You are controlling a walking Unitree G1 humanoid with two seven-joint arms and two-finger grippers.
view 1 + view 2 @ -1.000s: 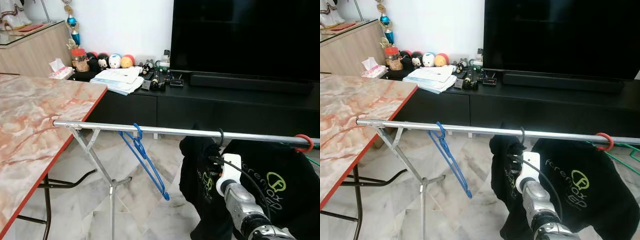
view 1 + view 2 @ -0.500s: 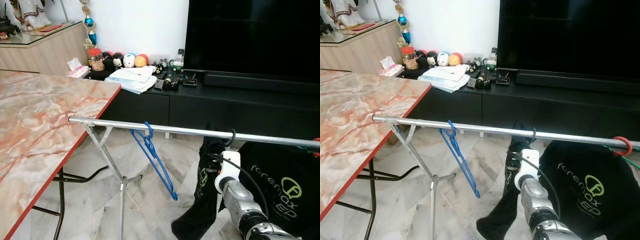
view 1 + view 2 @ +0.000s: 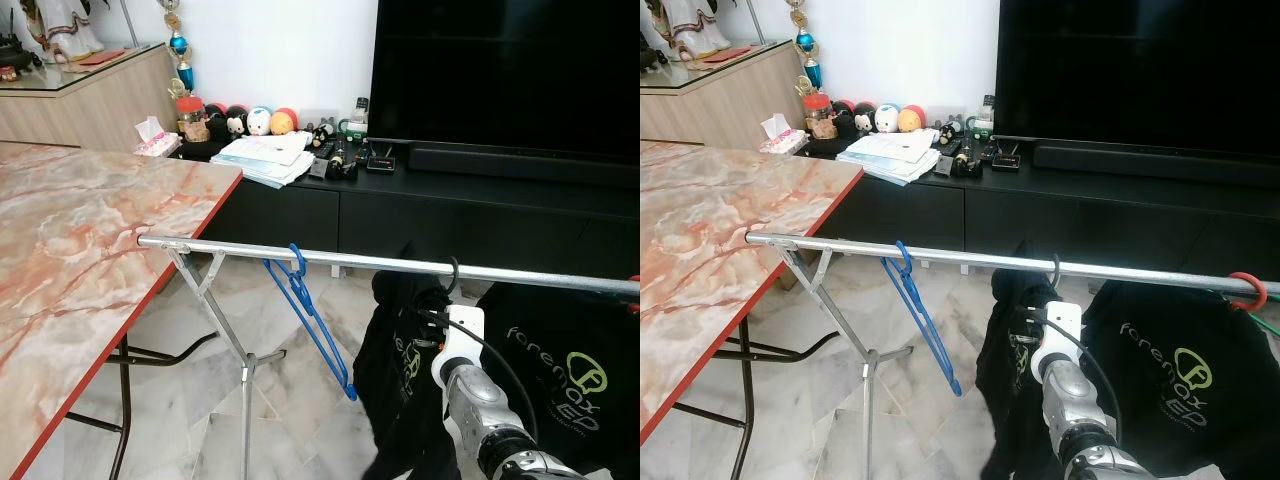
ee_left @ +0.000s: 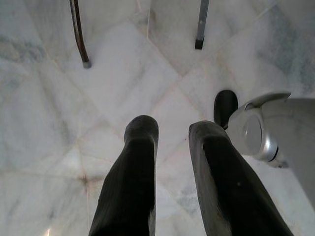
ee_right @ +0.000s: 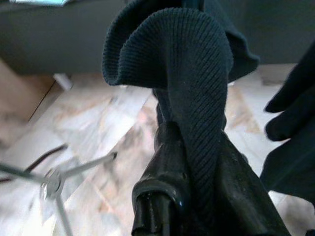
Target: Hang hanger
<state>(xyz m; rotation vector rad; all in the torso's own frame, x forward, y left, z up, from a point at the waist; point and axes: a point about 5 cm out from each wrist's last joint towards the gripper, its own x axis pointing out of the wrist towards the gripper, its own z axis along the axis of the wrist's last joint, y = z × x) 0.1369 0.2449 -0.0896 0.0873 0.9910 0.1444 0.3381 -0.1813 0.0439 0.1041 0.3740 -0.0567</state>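
Our right gripper [image 5: 170,147] grips the black garment [image 3: 400,330] whose hanger [image 3: 452,275] already hooks the rail [image 3: 380,262] near its right; only letting go seems left

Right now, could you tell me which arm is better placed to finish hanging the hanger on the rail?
The right. The right gripper already grips the black shirt's collar just below the metal rail, where its hanger hook sits. The left gripper hangs idle, open, pointing at the marble floor.
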